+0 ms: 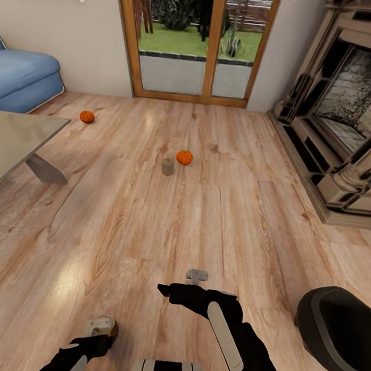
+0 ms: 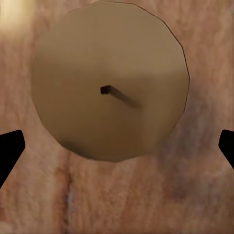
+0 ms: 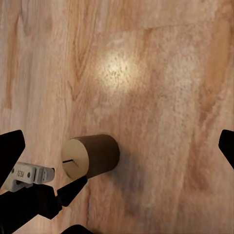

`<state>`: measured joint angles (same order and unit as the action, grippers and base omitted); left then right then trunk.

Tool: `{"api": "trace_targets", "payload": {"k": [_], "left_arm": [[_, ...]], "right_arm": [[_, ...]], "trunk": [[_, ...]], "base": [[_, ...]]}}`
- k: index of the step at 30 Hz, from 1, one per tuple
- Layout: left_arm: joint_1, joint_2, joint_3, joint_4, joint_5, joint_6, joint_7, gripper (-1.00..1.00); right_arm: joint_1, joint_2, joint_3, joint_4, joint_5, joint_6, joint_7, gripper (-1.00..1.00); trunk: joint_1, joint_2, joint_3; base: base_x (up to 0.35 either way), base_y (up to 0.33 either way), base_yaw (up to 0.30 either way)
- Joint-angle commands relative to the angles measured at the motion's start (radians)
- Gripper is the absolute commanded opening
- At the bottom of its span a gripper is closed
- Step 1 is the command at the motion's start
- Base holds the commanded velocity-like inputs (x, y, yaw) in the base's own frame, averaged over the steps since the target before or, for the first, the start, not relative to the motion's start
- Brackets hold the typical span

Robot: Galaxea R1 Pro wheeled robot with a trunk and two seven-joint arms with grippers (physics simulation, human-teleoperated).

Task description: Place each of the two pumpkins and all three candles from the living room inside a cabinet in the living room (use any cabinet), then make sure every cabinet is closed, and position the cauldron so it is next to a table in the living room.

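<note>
No readable writing shows anywhere except on a gripper. The left gripper (image 2: pixel 117 146) hangs with its fingers spread wide over a stubby grey-beige candle (image 2: pixel 111 80) standing on the wood-plank floor (image 1: pixel 147 227), touching nothing. The right gripper (image 3: pixel 117 146) is likewise wide and empty. A second candle (image 1: pixel 168 166) stands farther off, just left of an orange ribbed pumpkin (image 1: pixel 184 157); another pumpkin (image 1: pixel 87 117) lies far left. A black round cauldron (image 1: pixel 339 331) sits near right.
</note>
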<state>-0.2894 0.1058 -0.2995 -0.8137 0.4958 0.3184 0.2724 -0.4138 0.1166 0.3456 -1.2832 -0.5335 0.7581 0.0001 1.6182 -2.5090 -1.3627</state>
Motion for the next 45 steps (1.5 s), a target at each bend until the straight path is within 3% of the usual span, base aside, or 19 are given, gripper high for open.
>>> {"api": "trace_targets", "payload": {"k": [1,9,45], "left_arm": [[0.0,0.0,-0.006,-0.002,0.01,0.002,0.01,1.0],[0.0,-0.006,-0.007,-0.002,0.01,0.002,0.01,1.0],[0.0,-0.006,-0.006,-0.002,0.009,0.001,0.011,1.0]], "right_arm": [[0.0,0.0,0.0,-0.001,0.0,0.004,0.0,1.0],[0.0,0.0,0.0,-0.001,0.0,0.004,-0.001,1.0],[0.0,0.0,0.0,-0.001,0.001,0.004,0.001,1.0]], "trunk": [[0.0,-0.001,-0.005],[0.004,-0.002,-0.036],[0.004,-0.002,-0.036]], "base": [[0.0,0.0,0.0],[0.0,0.0,0.0],[0.061,0.01,0.0]]}}
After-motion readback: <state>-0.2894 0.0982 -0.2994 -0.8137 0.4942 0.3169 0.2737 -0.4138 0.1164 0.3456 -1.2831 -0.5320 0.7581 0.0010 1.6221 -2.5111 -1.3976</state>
